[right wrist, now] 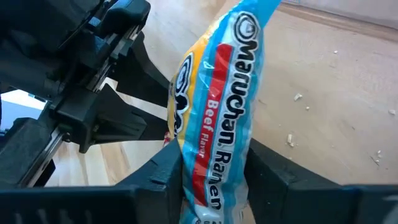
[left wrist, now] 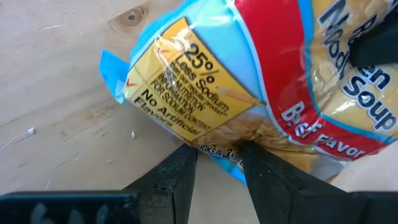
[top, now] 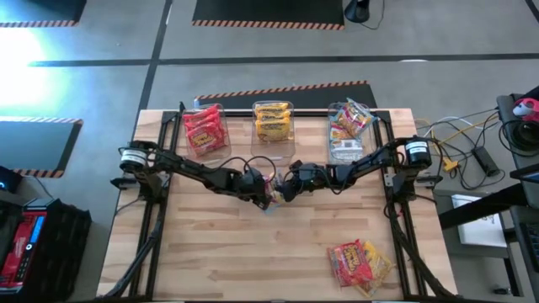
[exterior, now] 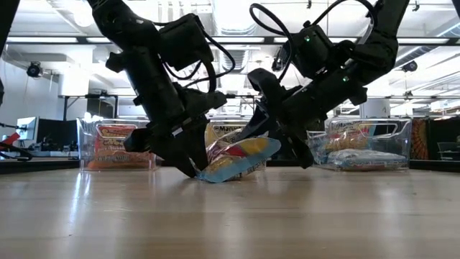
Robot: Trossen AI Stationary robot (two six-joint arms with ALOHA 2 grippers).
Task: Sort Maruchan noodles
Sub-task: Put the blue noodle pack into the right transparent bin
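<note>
two grippers meet mid-table on one blue beef packet [exterior: 237, 160]. the left gripper [left wrist: 216, 163] pinches its bottom edge, propping it tilted off the table [top: 253, 252]; the right gripper [right wrist: 214, 168] straddles the other end, fingers against its sides, likely a handover so it can go to a bin [top: 347, 135].

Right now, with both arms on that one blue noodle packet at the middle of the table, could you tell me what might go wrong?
1. Both the left end effector and the right end effector pinch the same packet; pulling apart could tear it.
2. The left one grips only the edge seam, so it may slip.
3. The arms are nearly touching above the table and could collide.
</note>
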